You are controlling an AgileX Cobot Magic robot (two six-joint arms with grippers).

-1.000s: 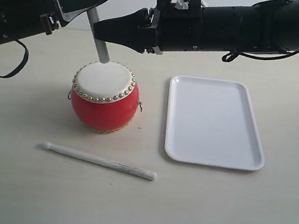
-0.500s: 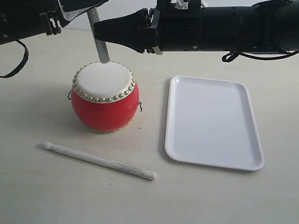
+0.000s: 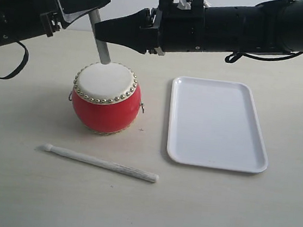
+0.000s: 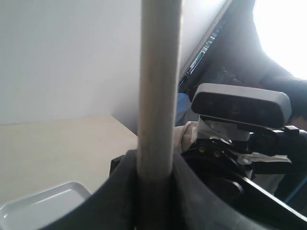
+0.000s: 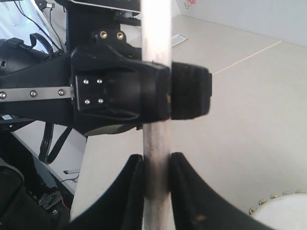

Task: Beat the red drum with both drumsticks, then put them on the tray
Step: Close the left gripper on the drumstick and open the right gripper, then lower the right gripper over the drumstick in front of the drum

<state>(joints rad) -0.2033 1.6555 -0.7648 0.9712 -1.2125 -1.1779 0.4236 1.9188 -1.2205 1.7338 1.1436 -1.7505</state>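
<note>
- Glossy red round-bellied drum point(image 3: 105, 105) with a cream skin and a ring of brass studs stands upright on the pale counter point(image 3: 21, 197), left of centre in the exterior view.
- Flat white rectangular plastic tray point(image 3: 216, 123) lies just right of the drum, apart from it, with nothing on it.
- Slim pale wooden held drumstick point(image 3: 102, 53) stands steeply tilted behind the drum. Its lower end is at the far edge of the skin; cannot tell whether it touches.
- Left pincer point(image 3: 92, 5) is clamped on the upper part of the held drumstick. In the left wrist view its dark fingers point(image 4: 120, 191) hug the shaft point(image 4: 158, 86).
- Right pincer point(image 3: 100, 31) reaches across from the right and is closed on the same stick lower down. In the right wrist view both fingers point(image 5: 132, 191) press the shaft point(image 5: 156, 28), with the left pincer point(image 5: 163, 91) gripping beyond.
- Second pale stick, the loose drumstick point(image 3: 102, 163), lies flat on the counter in front of the drum, well clear of both pincers.
</note>
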